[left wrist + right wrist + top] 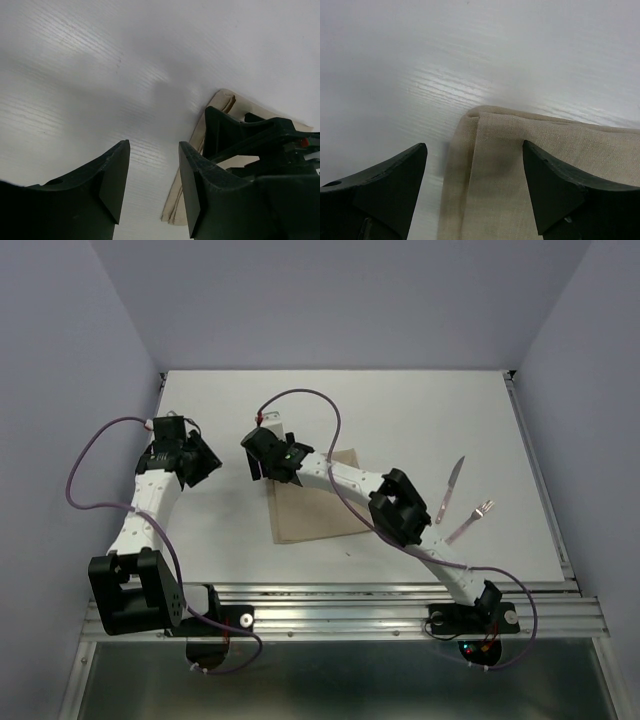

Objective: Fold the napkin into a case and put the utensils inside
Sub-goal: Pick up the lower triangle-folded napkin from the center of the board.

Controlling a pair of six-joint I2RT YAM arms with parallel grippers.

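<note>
right pincer [474, 150]: spread over napkin [510, 135] corner; left pincer [154, 145]: spread, nearby

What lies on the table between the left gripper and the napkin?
Nothing: only bare table, as top and left wrist views show. The right gripper hovers over one edge of the napkin.

Across the bottom, left gripper [154, 150] parted, empty, over white table [100, 75]. Right of centre, layered edge of beige napkin [226, 100], partly hidden behind dark right gripper [229, 120].
</note>
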